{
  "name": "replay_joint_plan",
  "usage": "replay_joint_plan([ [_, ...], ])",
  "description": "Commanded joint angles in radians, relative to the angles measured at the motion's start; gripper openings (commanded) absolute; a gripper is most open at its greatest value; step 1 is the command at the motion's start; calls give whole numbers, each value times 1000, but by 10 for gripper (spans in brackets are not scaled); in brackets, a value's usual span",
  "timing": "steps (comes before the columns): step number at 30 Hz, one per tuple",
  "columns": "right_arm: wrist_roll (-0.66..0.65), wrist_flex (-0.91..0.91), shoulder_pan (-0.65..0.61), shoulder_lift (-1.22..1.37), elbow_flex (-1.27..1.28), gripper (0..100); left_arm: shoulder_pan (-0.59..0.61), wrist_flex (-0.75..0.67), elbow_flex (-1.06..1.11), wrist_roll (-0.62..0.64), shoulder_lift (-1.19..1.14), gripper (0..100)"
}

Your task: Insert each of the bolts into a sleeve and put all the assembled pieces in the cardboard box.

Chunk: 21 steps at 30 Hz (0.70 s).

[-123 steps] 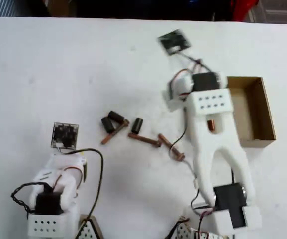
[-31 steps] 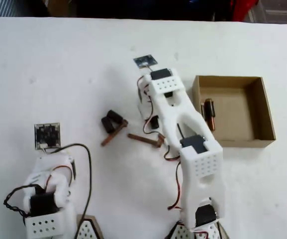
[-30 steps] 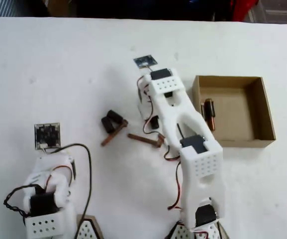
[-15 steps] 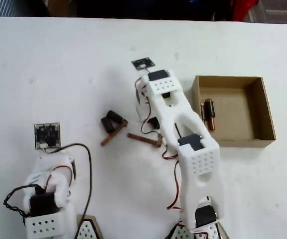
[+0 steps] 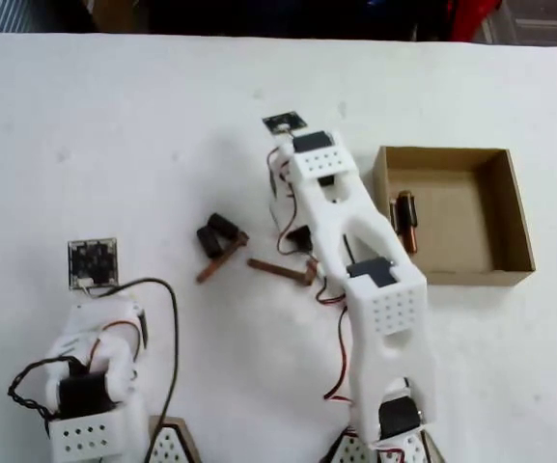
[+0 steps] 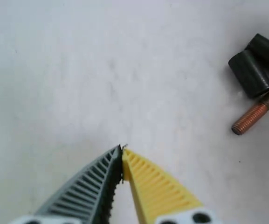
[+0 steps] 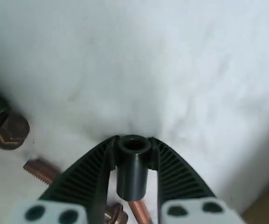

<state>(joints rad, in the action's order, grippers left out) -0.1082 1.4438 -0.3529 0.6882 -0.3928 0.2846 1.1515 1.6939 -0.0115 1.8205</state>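
Note:
My right gripper (image 7: pixel 133 143) is shut on a black sleeve (image 7: pixel 133 168), held upright just above the white table. Copper bolts lie close under it: a hex head (image 7: pixel 7 130), a threaded end (image 7: pixel 40 169) and a shank (image 7: pixel 140 213) below the sleeve. In the high view the right arm (image 5: pixel 331 203) stretches over the loose parts beside the cardboard box (image 5: pixel 510 207), which holds two assembled pieces (image 5: pixel 403 220). Two more black sleeves (image 5: pixel 216 233) and bolts (image 5: pixel 280 270) lie mid-table. My left gripper (image 6: pixel 122 150) is shut and empty, with two sleeves (image 6: pixel 254 63) and a bolt (image 6: pixel 251 116) some way ahead of it.
The left arm (image 5: pixel 90 376) sits folded at the table's near left corner. The box stands to the right of the right arm's wrist. Bare white table (image 5: pixel 114 125) spreads across the far side and left.
Over four seconds the right arm left the box, where two assembled pieces now lie, swung left and took the lone sleeve. In the last second it barely shifted. The left arm shifted slightly to the left.

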Motion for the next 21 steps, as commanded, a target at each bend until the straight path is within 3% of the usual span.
replay_joint_plan([
  [1, -11, 94, 41, -10, -121, 19, -1, -5, -2, -12, 8, 23],
  [8, -11, 317, 70, -10, -385, 19, -1, -5, -2, -12, 8, 23],
  [21, -12, 325, 74, -311, -456, 18, -2, 0, -2, -12, 8, 23],
])
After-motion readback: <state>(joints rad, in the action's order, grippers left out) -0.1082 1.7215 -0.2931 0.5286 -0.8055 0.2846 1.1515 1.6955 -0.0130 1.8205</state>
